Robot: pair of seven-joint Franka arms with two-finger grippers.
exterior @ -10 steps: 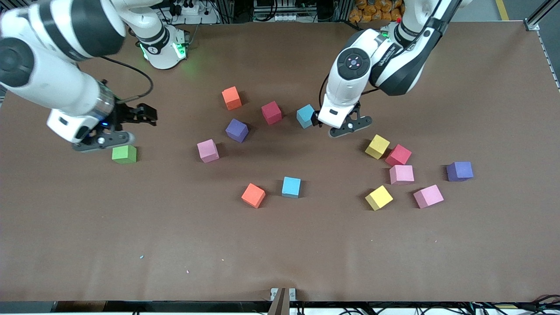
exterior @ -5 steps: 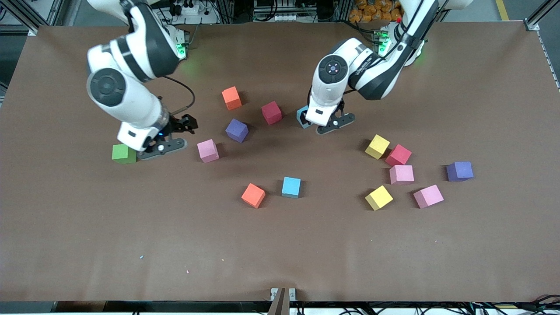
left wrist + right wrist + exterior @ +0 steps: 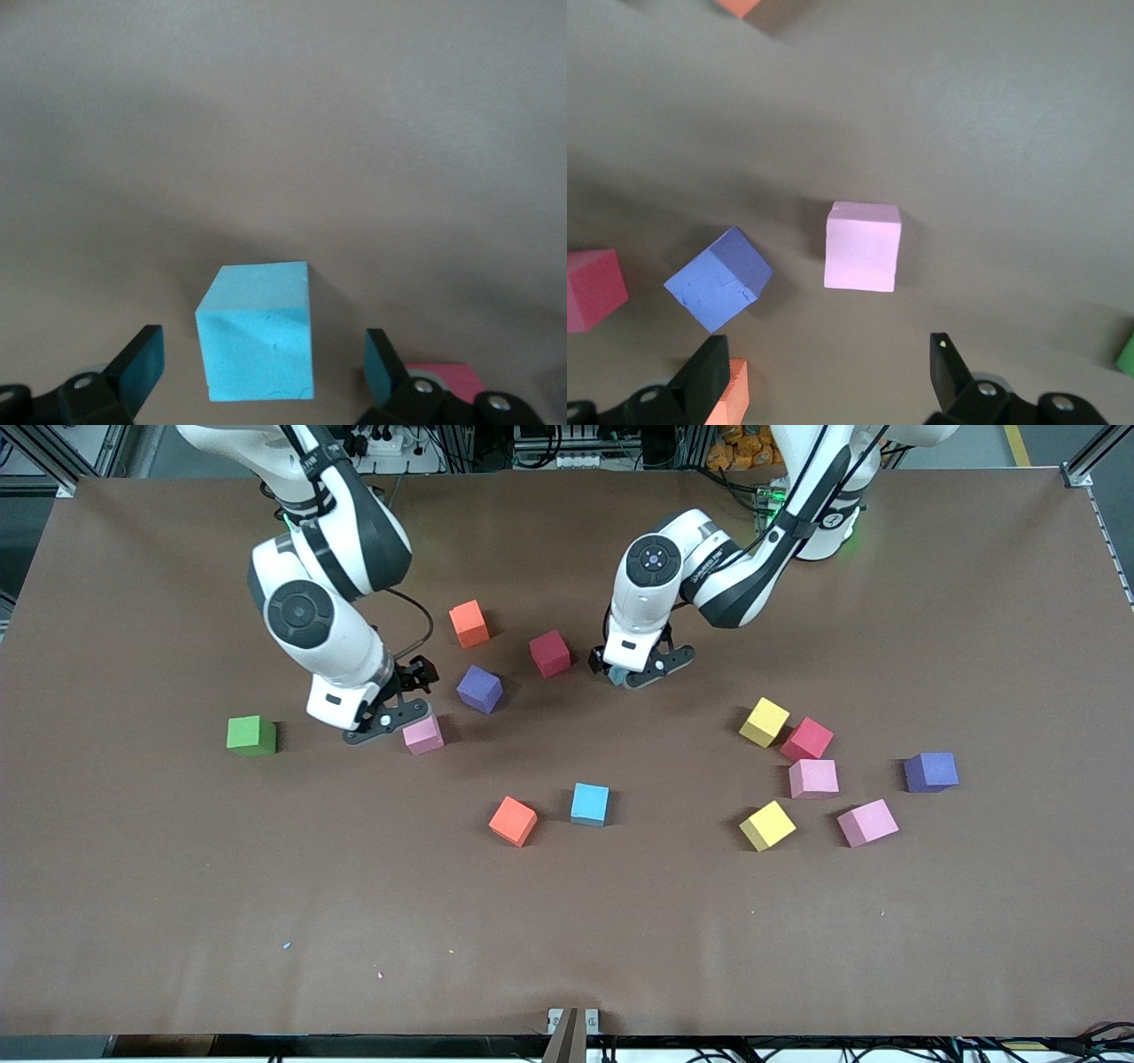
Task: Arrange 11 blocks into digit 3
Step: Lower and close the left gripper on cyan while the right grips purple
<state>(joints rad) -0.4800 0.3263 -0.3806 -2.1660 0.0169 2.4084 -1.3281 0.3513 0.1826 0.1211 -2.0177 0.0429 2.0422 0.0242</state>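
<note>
Two orange cubes (image 3: 469,623), two yellow (image 3: 764,721), two light blue (image 3: 589,804), two red (image 3: 549,653), three pink (image 3: 423,734), two purple (image 3: 479,688), one green (image 3: 251,736).

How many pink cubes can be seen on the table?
3. One pink cube lies under the right claw. Two others, and, lie toward the left arm's end, the second nearer the front camera. None seems hidden.

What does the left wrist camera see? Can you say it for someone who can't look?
A light blue block sits on the brown table, right between the open fingers of the left gripper. A bit of a red block peeks out beside one finger.
</note>
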